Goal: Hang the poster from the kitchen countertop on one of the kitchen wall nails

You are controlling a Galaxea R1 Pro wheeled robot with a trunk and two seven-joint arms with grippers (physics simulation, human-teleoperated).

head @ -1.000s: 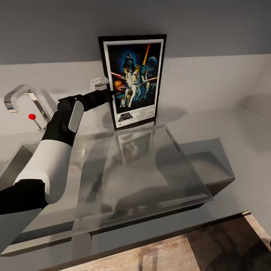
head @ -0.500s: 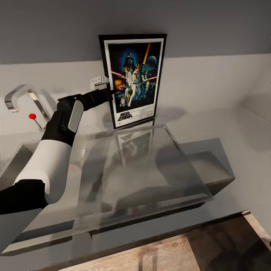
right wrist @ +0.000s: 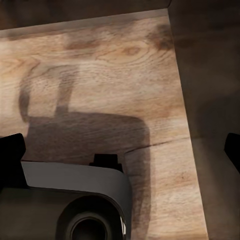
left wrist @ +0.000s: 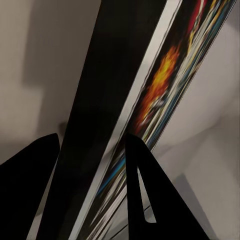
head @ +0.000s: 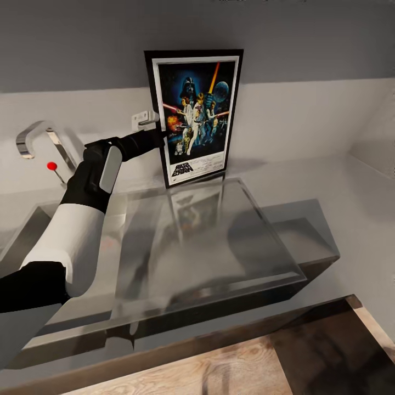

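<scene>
1. Since a second ago the whole head view has slid: the tap (head: 39, 137) and its red knob (head: 52, 165) sit a little further over, and more wood floor (head: 219, 367) shows at the bottom. I take that as my head or base moving, not the things.
2. My left hand (head: 156, 127) and the poster (head: 195, 115) keep the same place relative to each other across that second.
3. My left hand is clenched on the poster's left edge; in the left wrist view the black frame (left wrist: 107, 115) runs between my two fingers (left wrist: 142, 190).
4. The poster stands upright just past my hand, its bottom edge at or barely above the tabletop (head: 329, 181); I cannot tell which.
5. My judgement: the grasp is made and I am starting to carry; the hanging is not yet done.
6. Count: one poster, one tap, one red knob, one sink (head: 33, 219). I see no nail.
7. My right hand (right wrist: 120, 145) hangs over the floor, fingers spread, holding nothing.
</scene>
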